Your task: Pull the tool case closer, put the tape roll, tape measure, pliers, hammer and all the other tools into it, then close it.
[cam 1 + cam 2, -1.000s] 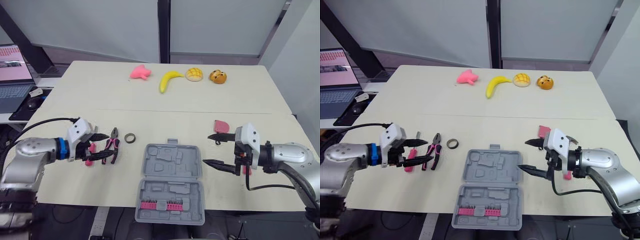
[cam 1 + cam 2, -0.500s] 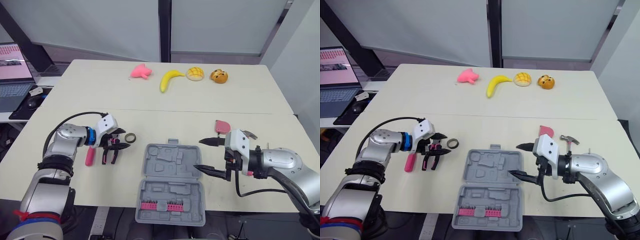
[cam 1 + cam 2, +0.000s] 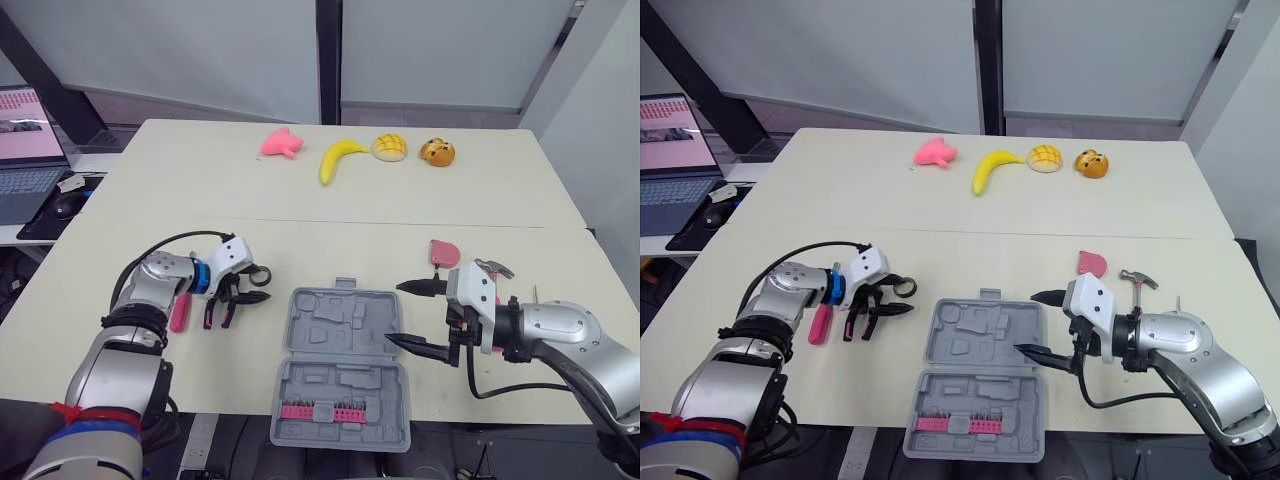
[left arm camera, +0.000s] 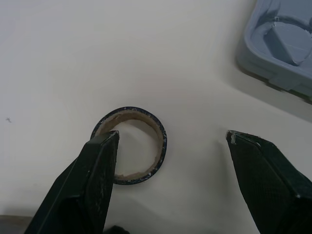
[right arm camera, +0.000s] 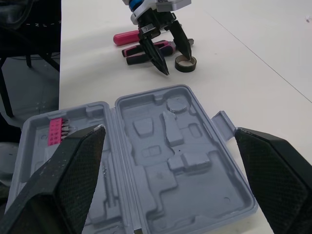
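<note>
The grey tool case (image 3: 340, 365) lies open at the table's front edge, with a strip of pink bits in its near half. My left gripper (image 3: 262, 286) is open just left of the case, over the small dark tape roll (image 4: 161, 144). One finger (image 4: 95, 180) overlaps the roll's rim. Black-and-pink pliers (image 3: 220, 310) and a pink screwdriver (image 3: 179, 312) lie behind that gripper. My right gripper (image 3: 418, 317) is open and empty at the case's right edge. The pink tape measure (image 3: 444, 252) and the hammer (image 3: 493, 268) lie beyond it.
A pink toy (image 3: 281, 144), a banana (image 3: 338, 160), a bun (image 3: 388, 148) and a small orange toy (image 3: 436, 152) line the far side of the table. A laptop (image 3: 25, 150) stands on a desk to the left.
My left gripper has moved right, from over the pliers to the tape roll. My right gripper has shifted left to the case's edge, uncovering the hammer.
</note>
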